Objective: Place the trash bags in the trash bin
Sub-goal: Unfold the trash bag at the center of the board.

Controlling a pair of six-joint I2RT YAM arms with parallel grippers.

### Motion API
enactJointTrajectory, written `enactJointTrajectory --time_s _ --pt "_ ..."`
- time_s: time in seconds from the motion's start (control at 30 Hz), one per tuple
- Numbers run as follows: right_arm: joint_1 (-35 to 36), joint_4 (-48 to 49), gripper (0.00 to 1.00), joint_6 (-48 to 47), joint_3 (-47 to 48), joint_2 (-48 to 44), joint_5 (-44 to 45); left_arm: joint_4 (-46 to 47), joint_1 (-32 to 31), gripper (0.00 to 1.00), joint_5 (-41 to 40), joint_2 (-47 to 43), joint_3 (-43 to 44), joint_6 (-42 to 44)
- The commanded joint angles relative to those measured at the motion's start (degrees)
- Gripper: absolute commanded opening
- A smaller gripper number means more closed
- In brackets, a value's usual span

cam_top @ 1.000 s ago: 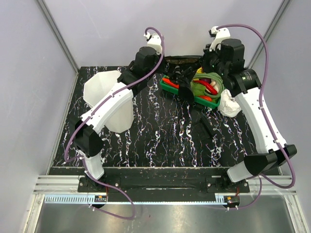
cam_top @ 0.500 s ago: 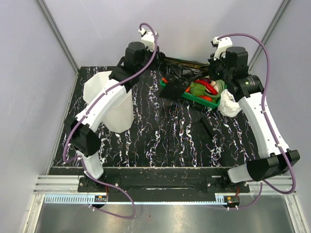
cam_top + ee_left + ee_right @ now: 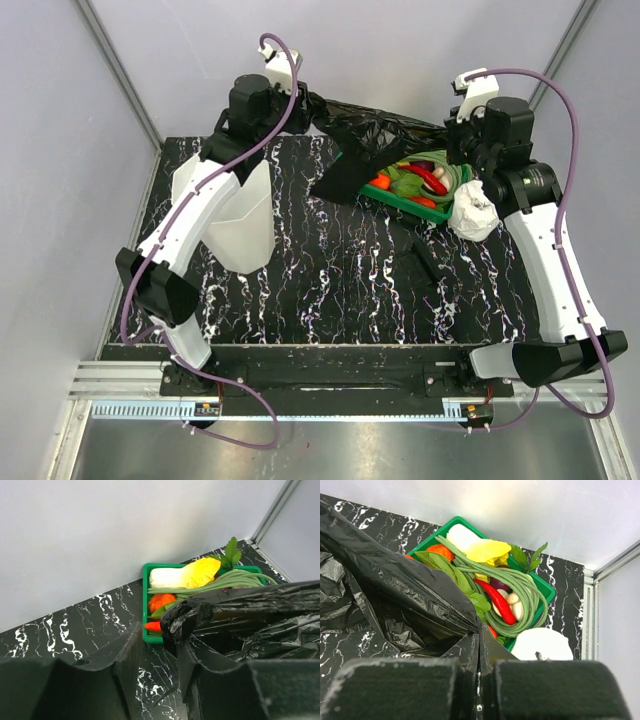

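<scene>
A large crinkled black trash bag [image 3: 372,128] hangs stretched in the air between my two grippers, sagging toward the table. My left gripper [image 3: 305,97] is high at the back. In its wrist view its jaws stand apart [image 3: 157,630], and the bag [image 3: 250,620] is bunched over the right fingertip [image 3: 192,652] only. My right gripper [image 3: 452,140] is shut on the bag's other edge [image 3: 395,590], fingers pressed together [image 3: 480,630]. The translucent white trash bin [image 3: 235,225] stands at the left, under my left arm. A small flat black bundle [image 3: 420,262] lies on the table at the right.
A green tray [image 3: 400,203] of vegetables sits at the back right, partly under the bag; it also shows in the left wrist view [image 3: 145,600] and the right wrist view [image 3: 427,537]. A crumpled white lump [image 3: 472,212] lies right of it. Walls close in behind.
My left gripper has risen and moved back and left, and my right gripper right and slightly forward. The bag has been pulled up off the tray and stretched out between them.
</scene>
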Motion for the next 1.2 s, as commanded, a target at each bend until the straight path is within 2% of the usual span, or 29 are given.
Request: enactJointTrajectory --time_s 0.0,0.13,0.33,0.53,0.67,0.73,0.8,0.93,1.0,1.07,1.17 --pt "-1.34 -0.31 0.00 -2.34 1.55 -1.18 3.33 3.14 0.07 0.37 4.27 -3.83 -0.68 0.37" --pt "-5.03 -0.31 0.00 -2.34 3.05 -0.75 3.07 2.62 2.87 0.49 7.25 -4.89 -0.69 0.38" --pt "-8.73 0.74 0.00 -3.49 3.75 -0.48 2.29 0.78 7.71 0.52 11.73 -5.50 -0.51 -1.29" --pt "-8.82 0.92 0.00 -2.96 4.37 -0.48 0.97 0.07 7.98 0.63 16.65 -6.99 -2.70 0.38" --pt "-8.73 0.66 0.00 -1.47 4.45 -1.27 -10.51 1.65 7.72 0.78 28.58 -7.61 -2.89 -2.68" --pt "-8.73 -3.02 0.00 -2.08 7.08 0.04 -19.47 1.48 6.50 0.91 34.74 -6.48 -0.09 -3.31" --pt "-8.73 -7.94 0.00 -3.05 10.68 2.14 -27.83 -1.23 3.87 0.99 36.09 -4.81 3.43 -0.08" --pt "-8.82 -14.27 0.00 -4.89 14.73 3.74 -36.72 -3.97 -3.08 0.99 32.23 -2.87 5.03 7.31" --pt "-8.73 -15.95 0.00 -6.29 15.79 4.00 -39.71 -3.01 -5.98 0.99 31.08 -2.08 4.94 7.67" --pt "-8.73 -21.65 0.00 -11.02 18.07 4.88 -44.98 -1.87 -8.09 0.99 30.99 -0.85 5.38 7.24" --pt "-8.73 -29.47 0.00 -17.61 21.93 6.46 -48.24 -0.29 -9.77 0.99 31.17 1.17 6.78 8.63"
